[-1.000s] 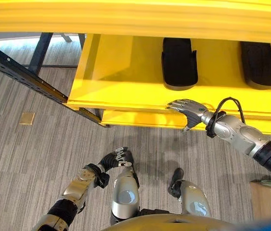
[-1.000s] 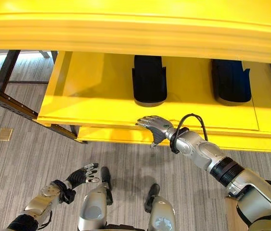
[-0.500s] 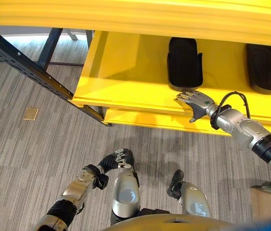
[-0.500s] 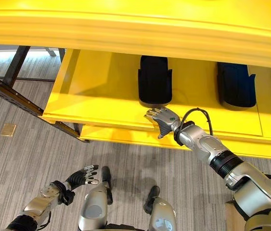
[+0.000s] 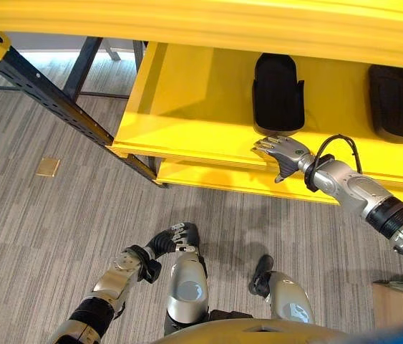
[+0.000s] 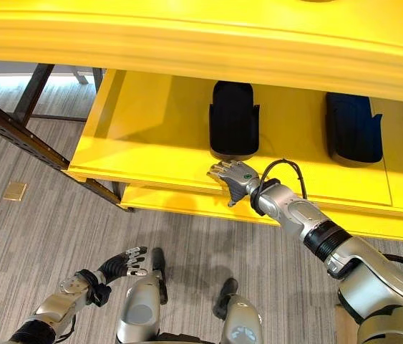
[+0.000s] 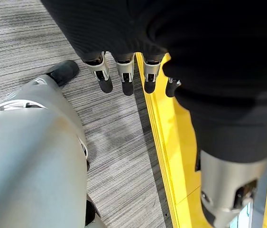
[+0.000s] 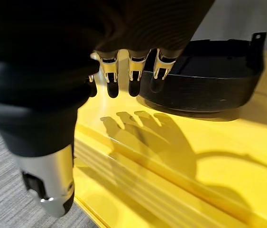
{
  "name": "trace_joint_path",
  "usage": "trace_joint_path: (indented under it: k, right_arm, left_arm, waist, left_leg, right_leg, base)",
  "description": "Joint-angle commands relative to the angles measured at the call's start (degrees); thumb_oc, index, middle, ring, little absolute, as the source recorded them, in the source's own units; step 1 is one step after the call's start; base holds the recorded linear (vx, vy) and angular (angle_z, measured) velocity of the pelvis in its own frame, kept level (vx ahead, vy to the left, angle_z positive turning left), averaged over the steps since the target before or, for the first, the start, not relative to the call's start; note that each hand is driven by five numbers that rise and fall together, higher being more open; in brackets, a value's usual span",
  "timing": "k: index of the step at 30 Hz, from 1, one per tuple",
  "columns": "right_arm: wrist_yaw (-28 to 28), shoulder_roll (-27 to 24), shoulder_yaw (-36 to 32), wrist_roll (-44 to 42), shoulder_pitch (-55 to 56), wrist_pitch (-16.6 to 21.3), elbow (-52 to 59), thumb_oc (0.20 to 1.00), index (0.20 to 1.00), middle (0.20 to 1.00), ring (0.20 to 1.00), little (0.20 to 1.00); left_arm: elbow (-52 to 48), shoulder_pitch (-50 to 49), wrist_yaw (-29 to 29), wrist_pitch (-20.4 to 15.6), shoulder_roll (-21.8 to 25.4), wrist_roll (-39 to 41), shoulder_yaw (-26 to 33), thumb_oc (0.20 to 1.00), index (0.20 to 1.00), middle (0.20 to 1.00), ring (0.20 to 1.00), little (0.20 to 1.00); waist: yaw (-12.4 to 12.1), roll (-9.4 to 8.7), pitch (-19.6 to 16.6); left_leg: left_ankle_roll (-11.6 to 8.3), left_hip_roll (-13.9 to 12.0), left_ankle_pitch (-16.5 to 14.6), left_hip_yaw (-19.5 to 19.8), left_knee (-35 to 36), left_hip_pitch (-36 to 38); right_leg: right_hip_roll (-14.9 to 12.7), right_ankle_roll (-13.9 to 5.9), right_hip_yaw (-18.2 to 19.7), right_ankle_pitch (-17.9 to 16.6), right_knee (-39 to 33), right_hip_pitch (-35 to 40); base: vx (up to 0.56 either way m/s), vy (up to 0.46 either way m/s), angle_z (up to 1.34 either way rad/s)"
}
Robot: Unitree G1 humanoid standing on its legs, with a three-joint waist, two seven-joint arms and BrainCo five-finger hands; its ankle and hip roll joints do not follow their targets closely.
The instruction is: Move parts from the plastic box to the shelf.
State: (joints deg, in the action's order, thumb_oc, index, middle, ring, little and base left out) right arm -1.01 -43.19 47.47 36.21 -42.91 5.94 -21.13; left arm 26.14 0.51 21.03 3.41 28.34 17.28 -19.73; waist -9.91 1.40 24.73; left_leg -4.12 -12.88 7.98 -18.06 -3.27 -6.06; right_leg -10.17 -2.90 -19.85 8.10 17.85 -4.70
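Right at the front lip of the bright yellow metal shelf point(image 5: 187, 107), the right hand point(image 5: 280, 153) hovers palm down with its fingers point(image 8: 134, 80) straight and loose, holding nothing. Just past the fingertips sits a black ribbed plastic part point(image 5: 278, 93), close to the hand but whether they touch is hard to call. A second black plastic part point(image 5: 397, 102) lies further along the same level toward the robot's right, well apart from the first, so there's a bare yellow strip between them and a wide bare stretch on the left end. The upper yellow shelf board point(image 6: 201, 39) overhangs the parts. The left hand point(image 5: 175, 233) hangs low over the grey striped carpet floor point(image 5: 36, 229), fingers relaxed and holding nothing.
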Motion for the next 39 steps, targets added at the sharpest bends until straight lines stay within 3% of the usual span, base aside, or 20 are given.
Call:
trace_joint_path:
  k: [1,27,39]
  right_arm:
    - [1.1,0.2,-0.1,-0.7,-4.9,-1.0,0.0,1.0,1.0,1.0,1.0,1.0]
    - [2.0,4.8,-2.2,-2.6,-8.6,-4.7,-6.6,1.0,1.0,1.0,1.0,1.0]
    - [0.7,6.7,-3.0,-4.0,-10.0,-8.4,-7.2,1.0,1.0,1.0,1.0,1.0]
  left_arm:
    - [-1.6,-0.7,1.2,-1.1,1.5,-1.1,-1.7,1.0,1.0,1.0,1.0,1.0]
    - [-1.2,0.6,1.2,0.4,1.0,-0.9,-3.4,1.0,1.0,1.0,1.0,1.0]
    - [-1.1,0.5,0.5,0.9,0.3,-0.4,-3.8,1.0,1.0,1.0,1.0,1.0]
  waist:
    - [-0.9,-0.37,-1.1]
    - [-1.6,0.82,-1.8]
    - [-1.9,1.49,-1.9]
  left_leg:
    - [-1.95,-1.7,-4.3,2.2,-5.6,0.4]
    - [-2.01,-1.5,-4.2,3.1,-5.7,0.9]
    - [-2.06,-1.5,-4.2,3.5,-5.8,1.1]
  right_leg:
    - [-2.3,-2.92,-0.6,-0.4,4.0,-1.4]
    - [-2.5,-2.8,-1.0,-0.2,4.8,-0.9]
    - [-2.9,-2.69,-1.4,0.0,5.7,-0.9]
  base:
    - [0.0,0.0,0.0]
    - [0.0,-0.002,0.01]
    - [0.01,0.002,0.02]
